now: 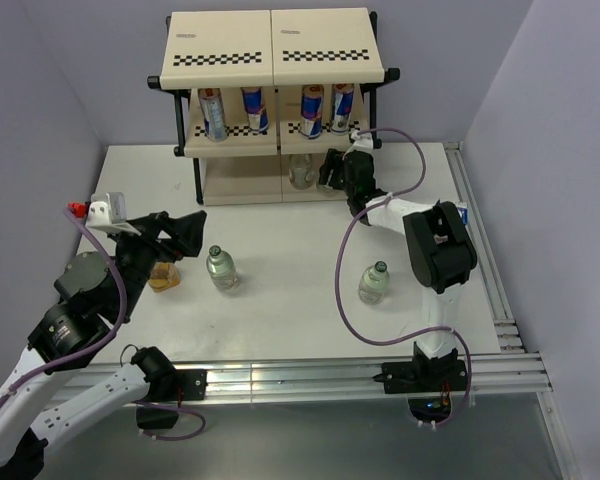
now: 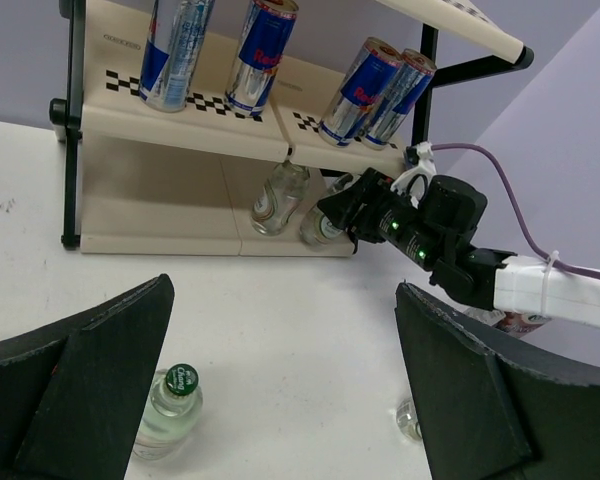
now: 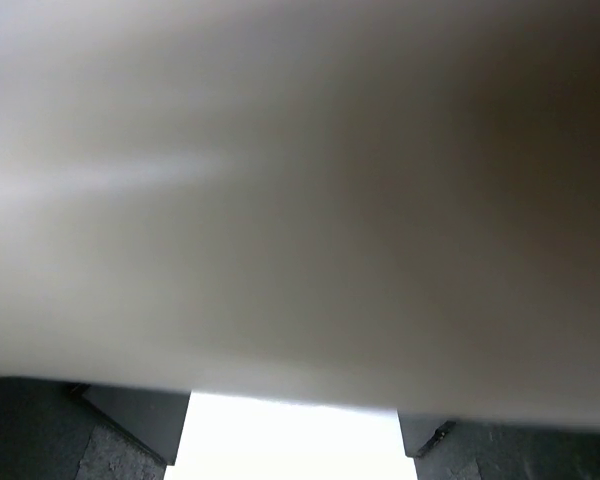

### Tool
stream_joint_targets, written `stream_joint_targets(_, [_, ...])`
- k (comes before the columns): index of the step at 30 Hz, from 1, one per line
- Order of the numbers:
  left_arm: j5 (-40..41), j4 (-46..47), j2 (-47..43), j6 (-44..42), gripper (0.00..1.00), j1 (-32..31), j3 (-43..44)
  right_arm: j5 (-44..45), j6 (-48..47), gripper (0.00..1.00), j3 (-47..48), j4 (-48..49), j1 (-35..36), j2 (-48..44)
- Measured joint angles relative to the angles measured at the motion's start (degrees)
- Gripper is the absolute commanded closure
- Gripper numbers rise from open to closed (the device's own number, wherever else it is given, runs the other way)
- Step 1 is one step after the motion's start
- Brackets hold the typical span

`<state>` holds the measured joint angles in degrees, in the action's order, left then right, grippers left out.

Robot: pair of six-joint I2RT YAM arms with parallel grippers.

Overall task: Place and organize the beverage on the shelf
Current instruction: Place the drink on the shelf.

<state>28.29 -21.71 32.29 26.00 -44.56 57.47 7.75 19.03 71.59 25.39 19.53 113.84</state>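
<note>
The shelf (image 1: 230,62) stands at the back, with several slim cans (image 1: 255,110) on its middle tier. One green-capped bottle (image 2: 278,197) stands on the bottom tier. My right gripper (image 1: 330,170) reaches into that tier and is shut on a second bottle (image 2: 318,228) beside it. The right wrist view shows only blurred cream shelf above the right gripper (image 3: 295,440). My left gripper (image 2: 285,385) hovers open over the table, nothing between its fingers. Two more bottles (image 1: 221,268) (image 1: 374,284) stand on the table. A yellow carton (image 1: 164,276) sits half hidden under my left arm.
A purple carton (image 2: 512,320) shows only partly behind the right arm. The right arm's purple cable (image 1: 342,300) loops over the table near the right-hand bottle. Walls close in both sides; a rail (image 1: 480,250) runs along the right edge.
</note>
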Motion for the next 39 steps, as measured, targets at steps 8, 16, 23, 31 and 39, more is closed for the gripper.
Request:
stream_joint_targets(8, [-0.24,1.16,0.28,-0.79,0.00,0.00,-1.22,2.27,-1.11,0.64,-12.13,12.81,-1.90,-3.96])
stream_joint_targets(16, [-0.87,1.90,1.18,-1.33,0.00,0.00,-1.66,1.18,-4.02,0.64,-13.22,14.99,-2.54,-4.15])
stream_joint_targets(23, [-1.81,2.89,0.35,-1.40,0.01,0.00,-2.95,-2.34,-8.31,0.64,-15.50,20.02,-2.54,-3.89])
stream_joint_targets(31, [-2.97,4.20,-0.35,-1.60,0.00,0.00,-3.26,-6.25,-13.31,0.65,-16.79,26.58,-2.54,-1.92])
stream_joint_targets(39, [-3.23,4.87,-0.92,-2.27,0.01,0.00,-3.26,-6.75,-16.26,0.66,-16.79,33.40,-2.54,1.11])
